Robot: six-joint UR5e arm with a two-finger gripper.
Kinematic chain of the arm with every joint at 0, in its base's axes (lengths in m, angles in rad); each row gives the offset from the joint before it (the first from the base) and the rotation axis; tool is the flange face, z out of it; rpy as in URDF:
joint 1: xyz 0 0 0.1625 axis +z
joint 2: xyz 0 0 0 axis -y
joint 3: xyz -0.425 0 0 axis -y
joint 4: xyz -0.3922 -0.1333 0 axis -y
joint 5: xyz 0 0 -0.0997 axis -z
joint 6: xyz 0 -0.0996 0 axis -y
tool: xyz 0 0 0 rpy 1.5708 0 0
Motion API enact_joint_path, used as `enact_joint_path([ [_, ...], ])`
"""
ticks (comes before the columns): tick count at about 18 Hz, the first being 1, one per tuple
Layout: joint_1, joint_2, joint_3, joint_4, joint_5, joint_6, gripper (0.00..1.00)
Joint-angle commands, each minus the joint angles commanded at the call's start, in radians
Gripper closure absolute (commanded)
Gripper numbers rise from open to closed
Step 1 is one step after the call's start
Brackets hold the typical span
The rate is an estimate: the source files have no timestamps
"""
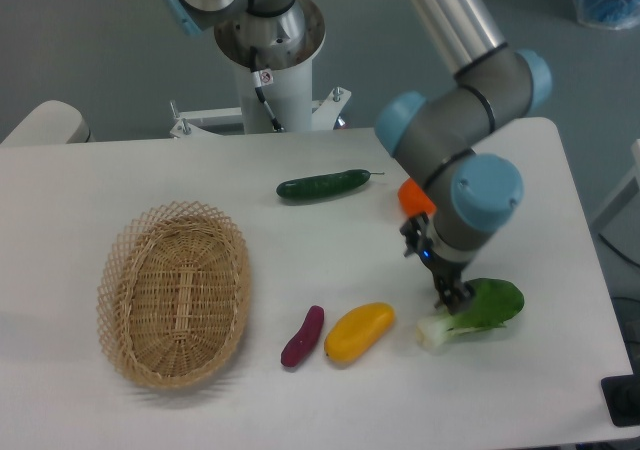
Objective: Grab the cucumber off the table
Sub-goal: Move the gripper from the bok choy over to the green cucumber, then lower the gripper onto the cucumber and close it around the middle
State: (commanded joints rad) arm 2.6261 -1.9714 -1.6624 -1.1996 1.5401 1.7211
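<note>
I read this as a robotics lab: my UR5e arm (455, 155) on a pedestal mount (268, 70), bare white worktop (120, 180), grey floor (90, 40).

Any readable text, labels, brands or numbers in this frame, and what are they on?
No text can be read.
Small white tag with a red mark on the robot's base column: too small to read.
Cucumber, basket and table: no markings.

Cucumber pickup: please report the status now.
Gripper low beside the bok choy, jaw state unclear, holding nothing visible. Cucumber untouched on the table, far from gripper. Orange fruit lies between them.
</note>
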Motion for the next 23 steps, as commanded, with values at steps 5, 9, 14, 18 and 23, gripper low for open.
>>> enact_joint_path([
  [5, 0.012, 0.046, -0.123, 0.04, 0.0, 0.023, 0.0],
  [9, 0.014, 0.12, -0.216, 0.043, 0.0, 0.032, 0.0],
  [14, 0.012, 0.19, -0.327, 0.057, 0.008, 0.057, 0.0],
  [18, 0.009, 0.212, -0.42, 0.127, 0.008, 0.057, 0.0],
  [23, 0.014, 0.244, -0.496, 0.138, 0.009, 0.057, 0.0],
])
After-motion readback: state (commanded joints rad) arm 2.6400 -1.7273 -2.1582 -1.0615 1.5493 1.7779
